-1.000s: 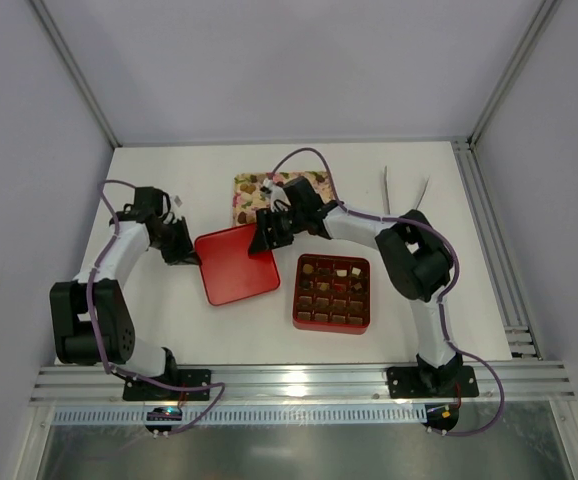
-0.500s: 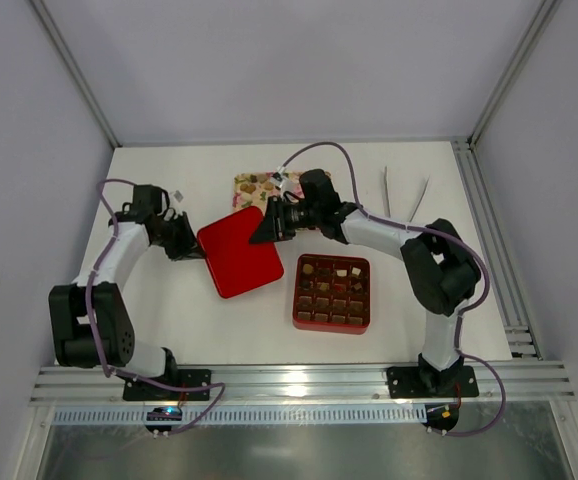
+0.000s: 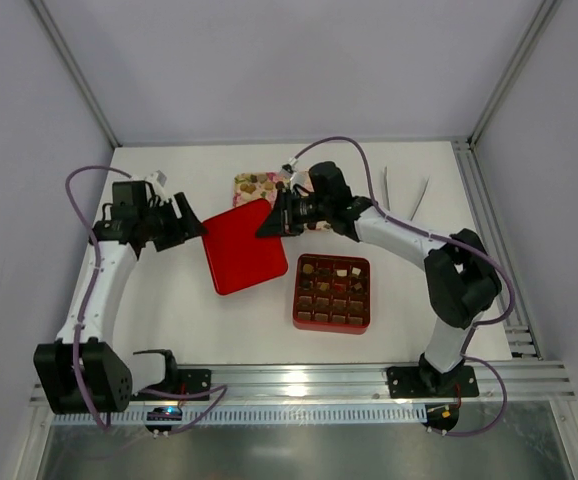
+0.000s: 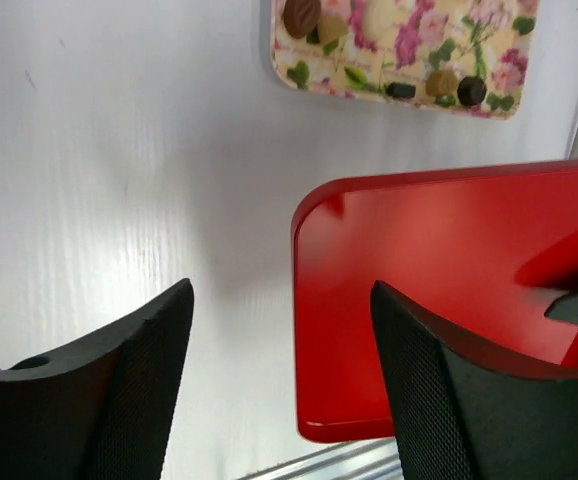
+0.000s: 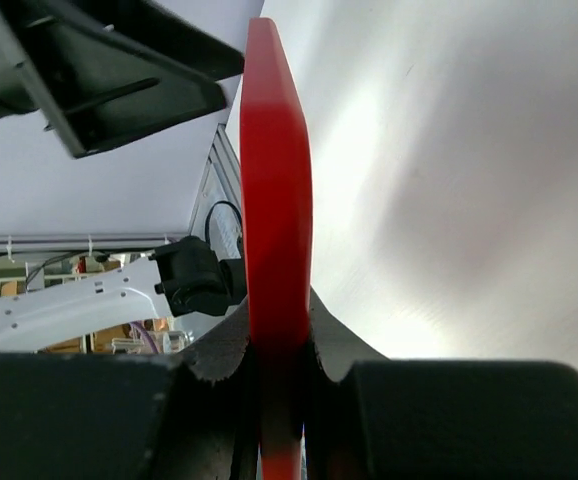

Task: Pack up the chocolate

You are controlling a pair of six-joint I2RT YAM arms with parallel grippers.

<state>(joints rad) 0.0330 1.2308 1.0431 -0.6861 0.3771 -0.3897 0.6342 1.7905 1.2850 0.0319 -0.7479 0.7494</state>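
Observation:
Small brown and cream chocolate pieces (image 3: 258,183) lie on the floral tray (image 3: 244,196); more chocolate (image 3: 333,270) sits in the gridded red box (image 3: 332,322). A flat red lid (image 3: 239,250) hangs tilted between the arms. My right gripper (image 3: 275,224) is shut on the lid's right edge; in the right wrist view the lid (image 5: 276,180) stands edge-on between the pads (image 5: 279,345). My left gripper (image 3: 183,225) is open just left of the lid, not touching it. In the left wrist view the lid (image 4: 439,280) lies beyond the open gripper (image 4: 281,300), with the tray (image 4: 489,40) and chocolate (image 4: 302,14) behind.
Two thin white sticks (image 3: 406,192) lie at the back right of the white table. A metal rail (image 3: 289,380) runs along the near edge, and side rails (image 3: 489,240) line the right. The right arm reaches across above the box's far side.
My left gripper opened, let go of the red lid and moved up. My right gripper shut on the lid's right edge and moved slightly away with it.

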